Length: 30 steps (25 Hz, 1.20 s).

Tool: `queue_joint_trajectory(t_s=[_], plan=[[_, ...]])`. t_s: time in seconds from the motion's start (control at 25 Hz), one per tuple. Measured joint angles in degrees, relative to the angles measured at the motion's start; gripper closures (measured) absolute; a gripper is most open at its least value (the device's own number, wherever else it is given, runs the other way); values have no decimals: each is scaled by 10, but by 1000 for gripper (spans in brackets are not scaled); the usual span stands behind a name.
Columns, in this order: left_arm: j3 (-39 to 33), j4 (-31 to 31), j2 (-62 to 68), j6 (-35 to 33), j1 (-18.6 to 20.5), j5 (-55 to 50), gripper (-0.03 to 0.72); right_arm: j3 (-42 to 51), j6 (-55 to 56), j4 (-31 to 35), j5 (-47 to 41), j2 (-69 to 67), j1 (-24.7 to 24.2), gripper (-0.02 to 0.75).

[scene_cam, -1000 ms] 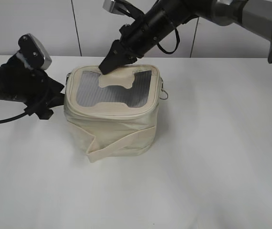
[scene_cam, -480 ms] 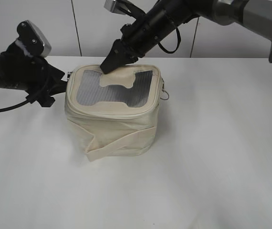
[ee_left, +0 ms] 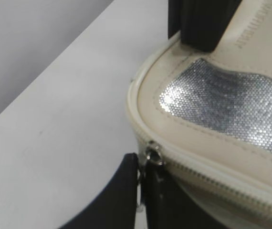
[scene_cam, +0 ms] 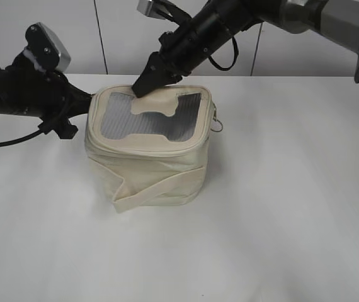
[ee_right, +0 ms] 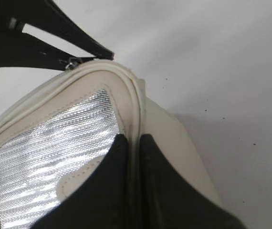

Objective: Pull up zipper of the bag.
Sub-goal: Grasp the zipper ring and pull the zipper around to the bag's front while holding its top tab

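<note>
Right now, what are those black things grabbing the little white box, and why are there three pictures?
They are two robot arms. Each ends in a pincer. One picture is taken from in front; the other two come from small cameras on the arms' wrists. On the white table stands a small cream bag with a shiny mesh top. The left pincer is shut on a silver ring pull of the zipper. The right pincer pinches the bag's top rim at the back.

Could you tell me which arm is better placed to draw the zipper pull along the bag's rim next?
The left. Its gripper is already shut on the silver zipper pull at the bag's corner. The right gripper is pinching the bag's far top rim, apparently bracing it.
</note>
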<state>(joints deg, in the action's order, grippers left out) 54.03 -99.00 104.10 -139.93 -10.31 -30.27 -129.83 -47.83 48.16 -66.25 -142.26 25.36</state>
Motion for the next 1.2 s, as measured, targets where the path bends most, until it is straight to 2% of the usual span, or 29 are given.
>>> queue_joint_trajectory(t_s=[0.12, 0.36, 0.96, 1.2], plan=[[0, 0, 0, 3, -1, 9, 684, 0, 1, 0, 1, 0, 0, 688], [-13, 33, -5, 70, -4, 56, 686, 0, 7, 0, 4, 0, 1, 688], [-145, 57, -157, 131, -8, 97, 688, 0, 70, 2, 18, 0, 5, 689], [-201, 125, -206, 210, -19, 63, 689, 0, 84, 3, 21, 0, 6, 690]])
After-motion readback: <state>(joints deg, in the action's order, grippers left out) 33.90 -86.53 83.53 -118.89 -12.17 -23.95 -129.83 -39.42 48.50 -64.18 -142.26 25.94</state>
